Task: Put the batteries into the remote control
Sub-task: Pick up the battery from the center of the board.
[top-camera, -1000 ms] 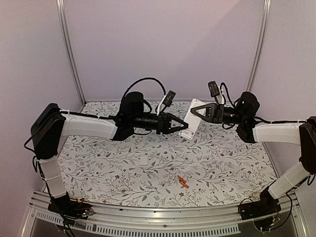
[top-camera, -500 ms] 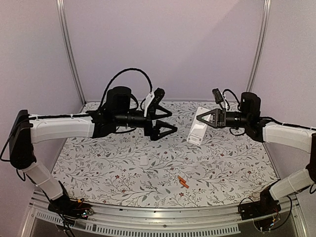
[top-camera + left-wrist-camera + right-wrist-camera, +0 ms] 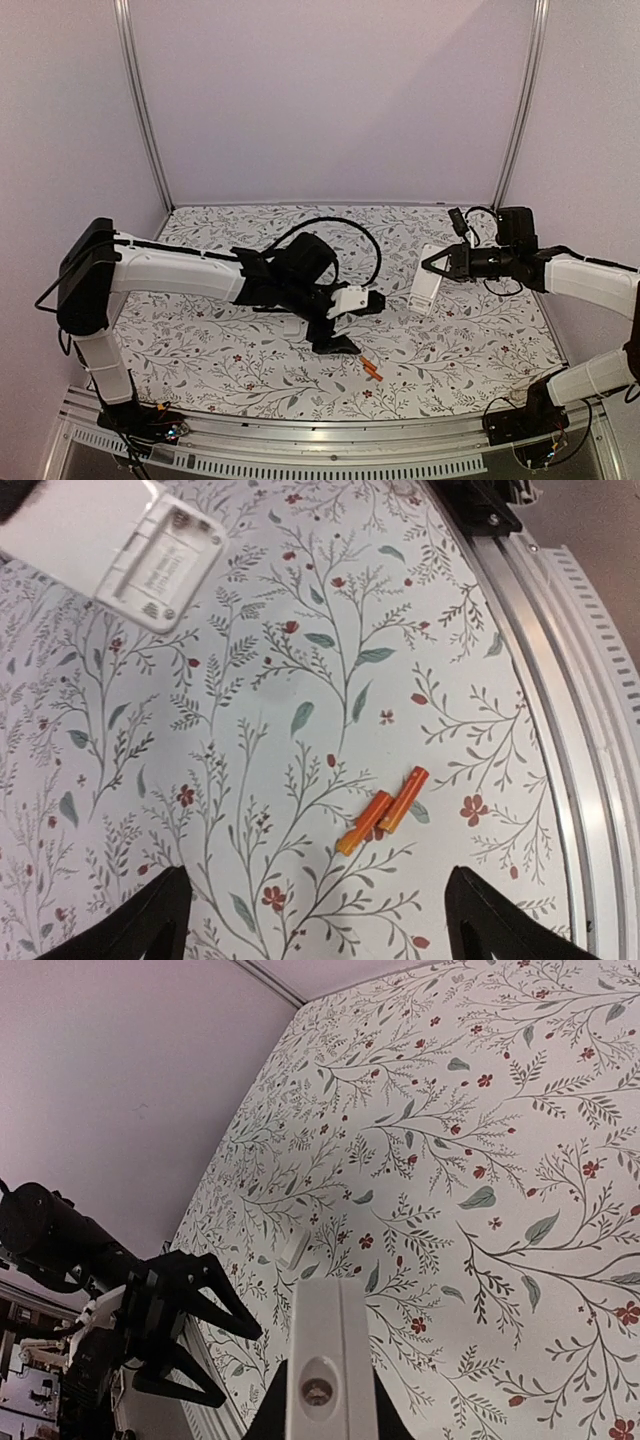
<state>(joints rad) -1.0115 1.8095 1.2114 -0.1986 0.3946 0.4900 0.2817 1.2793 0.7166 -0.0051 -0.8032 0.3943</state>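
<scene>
A: What are the left gripper's (image 3: 315, 885) fingers doing?
B: They are spread wide with nothing between them. The two batteries (image 3: 385, 808) lie touching each other on the table (image 3: 300, 680), just right of centre in the left wrist view.
A: And the right gripper (image 3: 433, 268)?
B: It is clamped on the remote (image 3: 426, 290), right of centre in the top view. Whether the remote's lower end touches the table, I cannot tell.
</scene>
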